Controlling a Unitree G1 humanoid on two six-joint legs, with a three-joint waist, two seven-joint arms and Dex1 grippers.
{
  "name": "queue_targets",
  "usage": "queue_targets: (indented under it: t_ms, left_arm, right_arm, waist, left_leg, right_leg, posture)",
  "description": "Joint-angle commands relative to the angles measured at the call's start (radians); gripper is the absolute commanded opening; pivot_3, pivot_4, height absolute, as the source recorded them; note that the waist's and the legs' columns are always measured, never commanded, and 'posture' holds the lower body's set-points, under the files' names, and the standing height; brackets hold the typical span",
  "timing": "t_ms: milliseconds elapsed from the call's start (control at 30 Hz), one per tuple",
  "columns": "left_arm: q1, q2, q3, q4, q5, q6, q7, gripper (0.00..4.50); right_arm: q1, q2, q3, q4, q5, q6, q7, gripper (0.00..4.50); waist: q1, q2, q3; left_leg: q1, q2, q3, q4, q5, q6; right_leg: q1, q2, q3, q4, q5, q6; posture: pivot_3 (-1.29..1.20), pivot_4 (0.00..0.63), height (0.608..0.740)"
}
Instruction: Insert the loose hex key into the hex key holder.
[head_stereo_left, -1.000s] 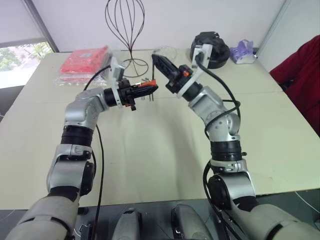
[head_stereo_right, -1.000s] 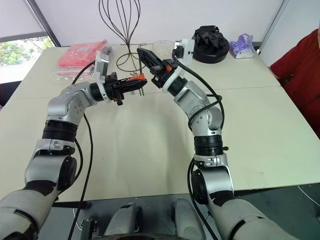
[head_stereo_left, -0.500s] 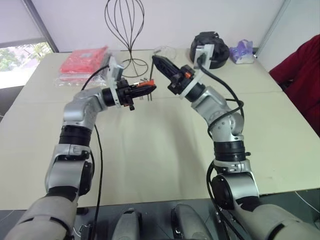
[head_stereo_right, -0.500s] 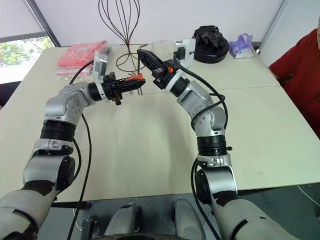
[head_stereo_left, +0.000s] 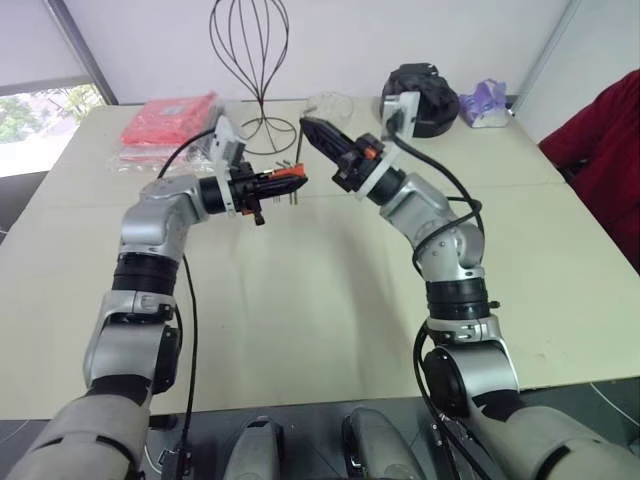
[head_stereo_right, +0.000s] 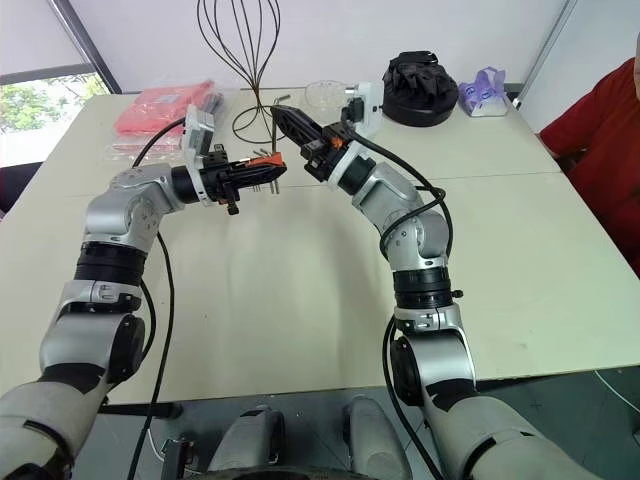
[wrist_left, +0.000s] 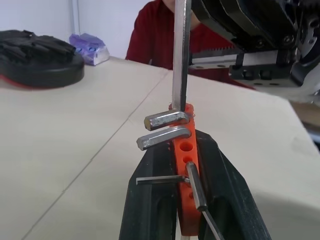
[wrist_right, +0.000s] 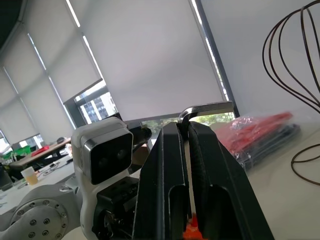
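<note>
My left gripper (head_stereo_left: 287, 180) is shut on the hex key holder (wrist_left: 186, 145), an orange-red block held level above the table's far middle. Several thin metal keys stick out of it. My right gripper (head_stereo_left: 311, 128) hangs just above and beyond the holder, shut on the loose hex key (wrist_left: 181, 55). The key's straight shaft runs down to the far end of the holder and meets it beside two bent key ends. Its short bent end (wrist_right: 207, 108) pokes out past my right fingertips. Whether the shaft's tip sits in a hole is hidden.
A red packet (head_stereo_left: 170, 120) lies at the table's far left. A tall wire stand (head_stereo_left: 250, 60) rises behind the grippers. A black object (head_stereo_left: 420, 95) and a purple one (head_stereo_left: 483, 103) sit at the far right. A person's red sleeve (head_stereo_left: 600, 140) is at the right edge.
Both hands stay nearly in place. The left wrist has rolled slightly with the holder. Both grips are unchanged.
</note>
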Motion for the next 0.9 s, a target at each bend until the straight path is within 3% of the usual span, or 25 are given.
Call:
queue_targets:
  t_ms: [33,900]
  left_arm:
    - [-0.023,0.01,0.019,-0.018,-0.008,-0.049,-0.012,0.0]
    - [-0.022,0.0,0.032,0.008,-0.022,-0.05,-0.015,0.0]
  right_arm:
    - [-0.016,-0.009,-0.001,0.001,0.001,0.011,-0.005,0.03]
    - [-0.075,0.012,-0.038,-0.059,0.064,0.042,-0.059,0.03]
  waist:
    - [0.0,0.0,0.0]
    - [0.0,0.0,0.0]
  left_leg:
    - [0.0,0.0,0.0,0.0,0.0,0.0]
    - [0.0,0.0,0.0,0.0,0.0,0.0]
  right_leg:
    - [0.0,0.0,0.0,0.0,0.0,0.0]
    - [0.0,0.0,0.0,0.0,0.0,0.0]
  posture:
    - [0.0,0.15,0.74]
    - [0.0,0.15,0.74]
